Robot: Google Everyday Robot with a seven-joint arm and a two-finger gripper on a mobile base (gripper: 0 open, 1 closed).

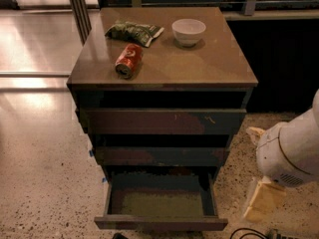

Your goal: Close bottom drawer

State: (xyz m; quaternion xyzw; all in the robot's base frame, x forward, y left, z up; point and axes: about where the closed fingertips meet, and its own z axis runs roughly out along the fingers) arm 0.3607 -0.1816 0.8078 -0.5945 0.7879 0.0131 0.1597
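Observation:
The bottom drawer [160, 223] is the lowest of three dark drawers in a brown cabinet [164, 68]. It stands pulled well out, and its olive-grey inner floor [162, 203] shows. The middle drawer [159, 156] and the top drawer [162, 121] stick out only slightly. My gripper [261, 199] is low at the right of the cabinet, below the white arm housing [291, 151]. It is beside the open drawer's right side and apart from it, partly hidden by the arm.
On the cabinet top lie a red can [128, 60] on its side, a green snack bag [133, 32] and a white bowl [189, 32]. Speckled floor [45, 183] lies to the left. A dark cable [249, 232] lies on the floor at the bottom right.

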